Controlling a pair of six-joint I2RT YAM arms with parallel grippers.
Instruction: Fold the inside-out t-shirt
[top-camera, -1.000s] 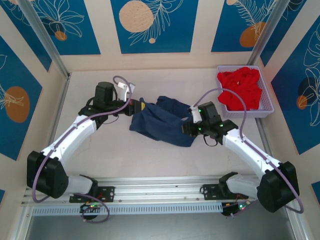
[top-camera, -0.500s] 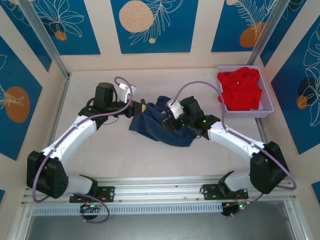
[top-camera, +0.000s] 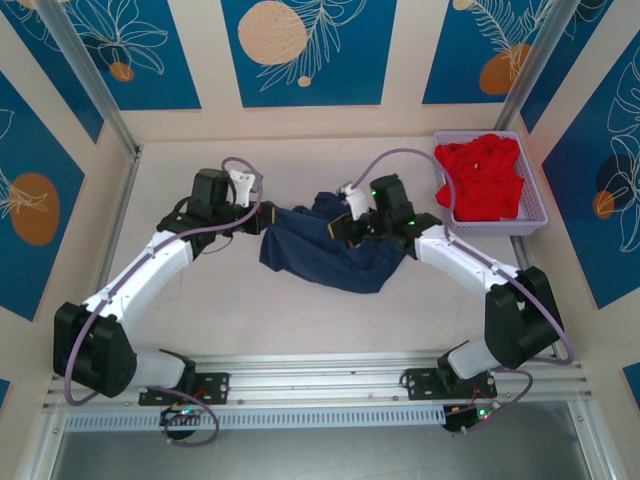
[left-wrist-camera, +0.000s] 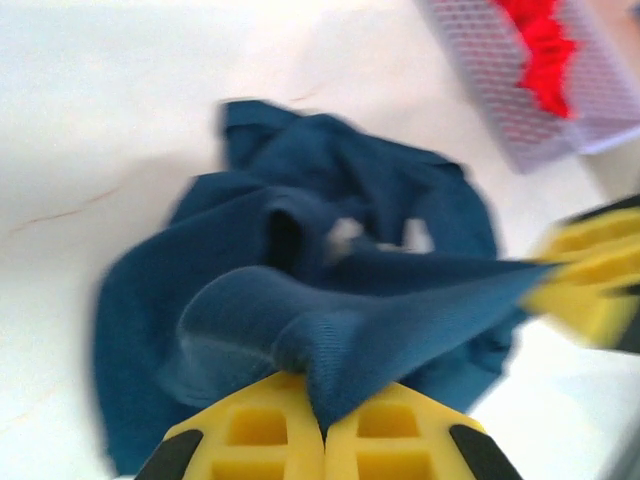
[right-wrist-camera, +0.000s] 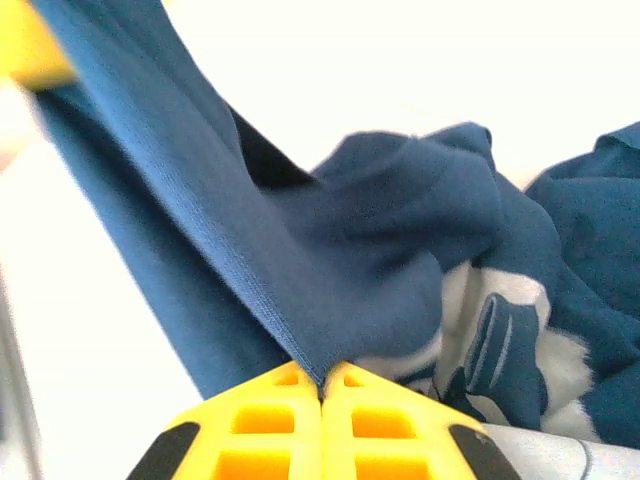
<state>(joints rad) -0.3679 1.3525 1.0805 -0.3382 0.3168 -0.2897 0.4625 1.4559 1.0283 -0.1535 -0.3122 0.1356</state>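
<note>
The table (top-camera: 300, 300) is a pale cream, smooth surface, walled on 3 sides by panels, with faint hairline marks visible in the left wrist view. 2 things lie directly on it: the inside-out t-shirt (top-camera: 320, 255), dark navy, sits crumpled in a loose heap around the middle of the surface, its lower part spread flatter toward the near side. A lavender mesh basket (top-camera: 530, 215) stands in the far right corner, close to the right wall and apart from the shirt, with bare surface between them.
</note>
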